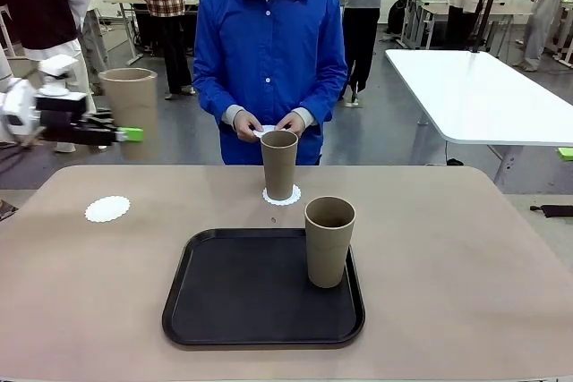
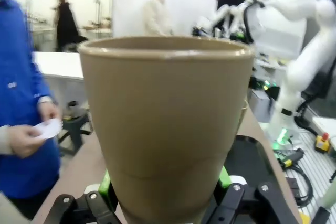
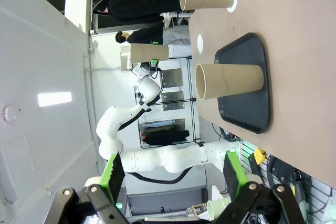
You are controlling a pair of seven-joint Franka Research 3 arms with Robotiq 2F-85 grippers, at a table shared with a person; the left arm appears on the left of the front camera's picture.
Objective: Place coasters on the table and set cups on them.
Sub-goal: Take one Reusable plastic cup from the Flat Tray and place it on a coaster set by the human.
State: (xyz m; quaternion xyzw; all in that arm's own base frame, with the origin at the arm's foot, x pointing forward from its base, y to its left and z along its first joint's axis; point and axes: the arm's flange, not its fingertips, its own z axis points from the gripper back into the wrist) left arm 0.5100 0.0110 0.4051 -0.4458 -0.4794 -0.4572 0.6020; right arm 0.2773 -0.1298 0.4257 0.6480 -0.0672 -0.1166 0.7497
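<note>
- Where the left arm comes in at the far left, its end effector [image 1: 121, 134] is clamped on the lower part of a tall tapered khaki cup [image 1: 128, 96]. The cup is upright and lifted clear of the desk, with green pads pressing both sides of its matte, papery wall.
- Lower down, on the smooth beige desk [image 1: 466, 248], a round white doily coaster [image 1: 107, 209] with a scalloped lacy edge lies flat with nothing on it.
- A black tray [image 1: 260, 297] with rounded corners and a raised lip sits near the middle, at the robot's side.
- Just past the tray, a second cup [image 1: 279, 165] stands upright on another lacy coaster [image 1: 285, 197], whose frill peeks out around the base.
- Right behind it, the person [image 1: 269, 51] in a blue shirt holds a third white coaster [image 1: 262, 131] at waist height.
- The last cup [image 1: 329, 241], same plain handleless cone shape, stands upright on the tray's right side, inside the lip.
- The right end effector [image 3: 173, 174] has its jaws spread wide with nothing between the green pads.
</note>
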